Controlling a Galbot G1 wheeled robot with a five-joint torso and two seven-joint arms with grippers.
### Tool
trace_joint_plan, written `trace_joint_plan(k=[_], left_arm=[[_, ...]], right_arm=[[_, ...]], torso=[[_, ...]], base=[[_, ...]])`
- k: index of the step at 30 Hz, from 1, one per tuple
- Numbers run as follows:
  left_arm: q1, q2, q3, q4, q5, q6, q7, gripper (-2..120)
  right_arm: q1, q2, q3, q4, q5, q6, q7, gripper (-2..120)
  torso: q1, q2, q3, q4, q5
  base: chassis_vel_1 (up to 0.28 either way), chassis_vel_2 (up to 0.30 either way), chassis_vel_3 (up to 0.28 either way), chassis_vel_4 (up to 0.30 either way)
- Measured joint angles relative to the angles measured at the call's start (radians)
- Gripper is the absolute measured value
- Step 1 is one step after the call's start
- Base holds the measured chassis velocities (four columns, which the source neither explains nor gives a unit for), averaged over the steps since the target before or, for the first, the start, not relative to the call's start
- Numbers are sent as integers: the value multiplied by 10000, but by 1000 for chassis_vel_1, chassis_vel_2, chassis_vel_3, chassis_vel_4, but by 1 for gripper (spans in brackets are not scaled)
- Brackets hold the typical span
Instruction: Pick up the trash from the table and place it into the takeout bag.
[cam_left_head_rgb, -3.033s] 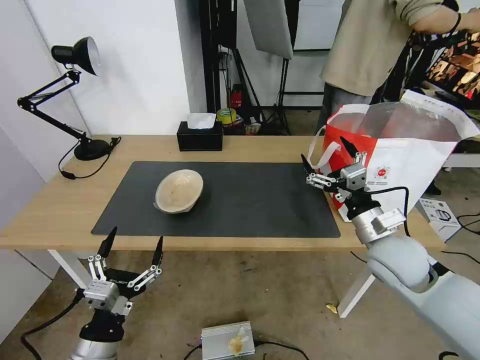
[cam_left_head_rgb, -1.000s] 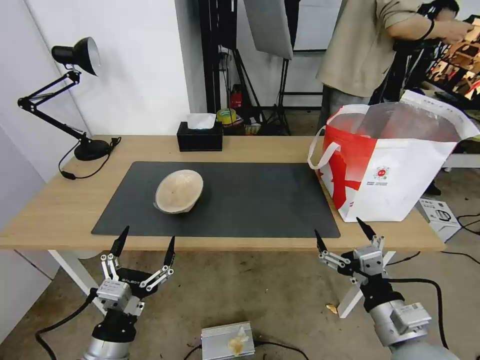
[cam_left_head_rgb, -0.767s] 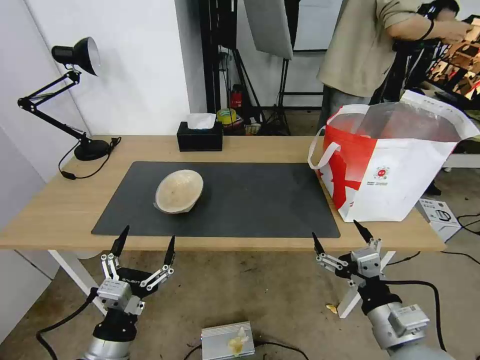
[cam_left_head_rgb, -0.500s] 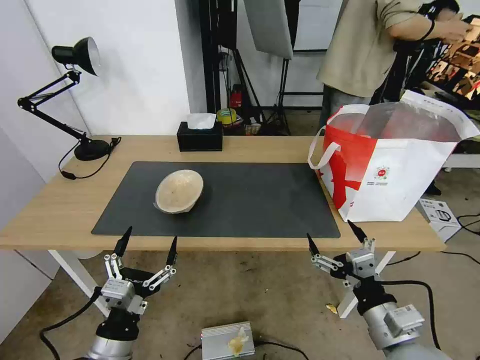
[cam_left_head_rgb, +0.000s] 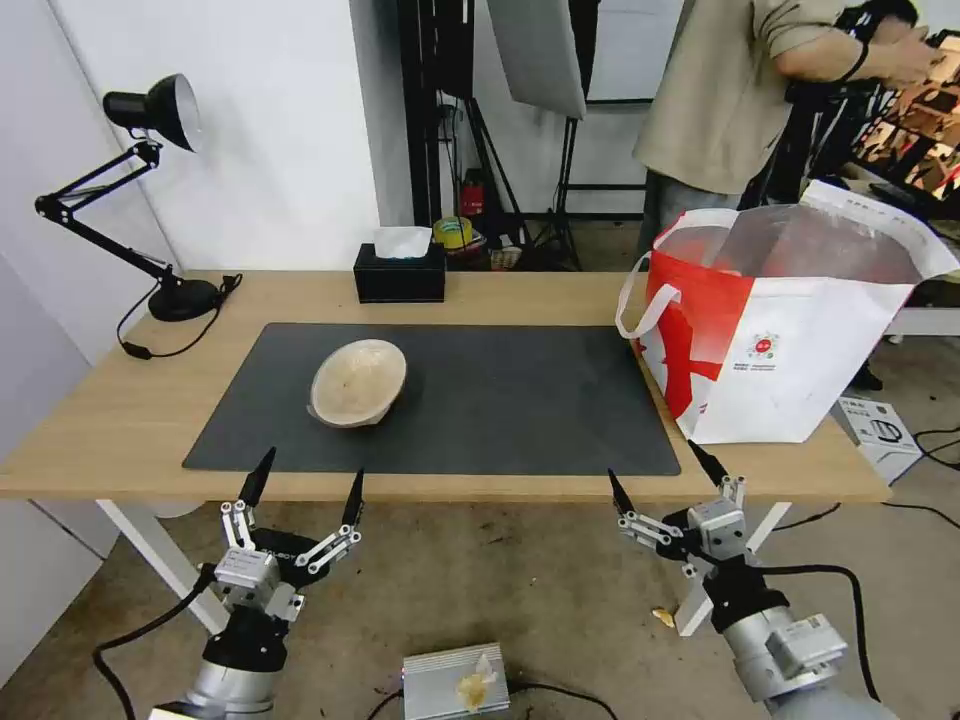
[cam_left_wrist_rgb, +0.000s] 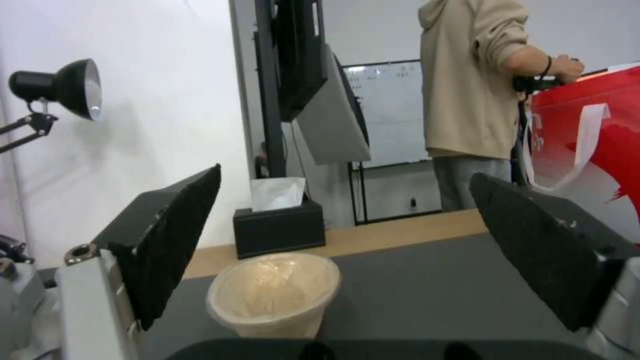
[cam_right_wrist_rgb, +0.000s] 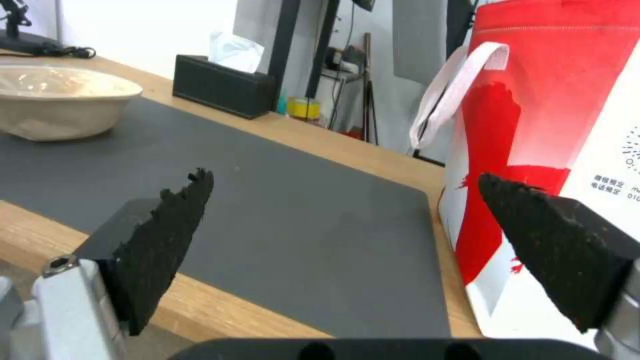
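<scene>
A beige stained shallow bowl (cam_left_head_rgb: 358, 382) rests tilted on the dark grey mat (cam_left_head_rgb: 500, 400) of the light-wood table (cam_left_head_rgb: 110, 420); it also lies ahead in the left wrist view (cam_left_wrist_rgb: 273, 293) and at the edge of the right wrist view (cam_right_wrist_rgb: 57, 107). The white-and-red takeout bag (cam_left_head_rgb: 790, 330) stands open at the table's right end, close in the right wrist view (cam_right_wrist_rgb: 553, 115). My left gripper (cam_left_head_rgb: 305, 485) hangs open just below the table's front edge, in line with the bowl. Below the front edge near the bag, my right gripper (cam_left_head_rgb: 655, 475) is open too, holding nothing.
A black tissue box (cam_left_head_rgb: 400, 272) sits at the table's back edge. A black desk lamp (cam_left_head_rgb: 150, 190) stands at the back left, its cord trailing on the wood. A person stands behind the bag. A small metal box (cam_left_head_rgb: 455, 682) lies on the floor.
The right gripper dropped from beside the bag to below the table's front edge, then edged slightly left and up. The left gripper shifted right. Bowl and bag stayed put.
</scene>
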Motion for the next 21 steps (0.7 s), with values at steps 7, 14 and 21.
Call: trace_joint_plan(k=[7, 14, 21], left_arm=[[-626, 454, 6, 83, -153, 405, -91, 100], [-1749, 1295, 266, 595, -206, 813, -261, 100], [-2454, 2120, 613, 1161, -282, 1107, -459, 100]], right_arm=[[2, -3, 0, -5, 0, 2, 0, 100], [3, -3, -1, -6, 0, 2, 1, 100], [3, -4, 0, -6, 3, 2, 2, 100]], torso=[[0, 0, 0, 0, -1], [0, 0, 1, 0, 0], [1, 0, 1, -1, -1]], base=[[0, 0, 0, 0], [0, 0, 0, 0], [0, 0, 0, 0]])
